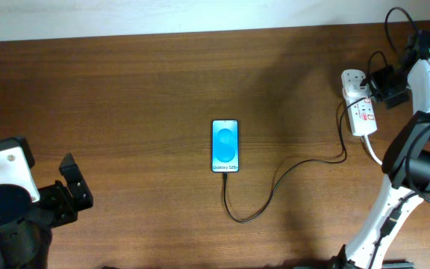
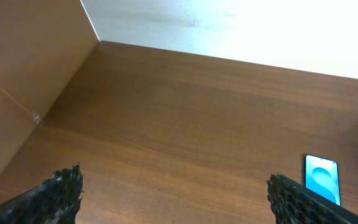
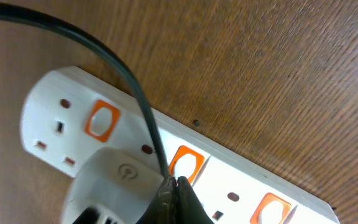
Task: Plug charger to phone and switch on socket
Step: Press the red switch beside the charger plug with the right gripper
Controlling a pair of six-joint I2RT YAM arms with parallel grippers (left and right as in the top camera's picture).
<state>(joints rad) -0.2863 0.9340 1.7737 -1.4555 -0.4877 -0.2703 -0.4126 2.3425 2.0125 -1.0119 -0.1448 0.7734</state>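
Observation:
The phone [image 1: 225,146] lies in the middle of the table, blue screen up; it also shows at the lower right of the left wrist view [image 2: 322,179]. The charger [image 1: 275,187], a thin black cable, runs from the phone's near end in a loop to the socket [image 1: 358,104] at the far right. In the right wrist view the cable [image 3: 114,65] reaches a white adapter [image 3: 114,183] plugged into the socket [image 3: 241,180]. My right gripper [image 3: 174,184] is shut, its tips against an orange switch [image 3: 187,163]. My left gripper [image 2: 173,190] is open and empty at the near left.
A thick white lead [image 1: 372,149] runs from the socket toward the right arm's base. A brown wall panel [image 2: 23,74] stands to the left of the left gripper. A pale strip [image 2: 247,28] borders the table's far edge.

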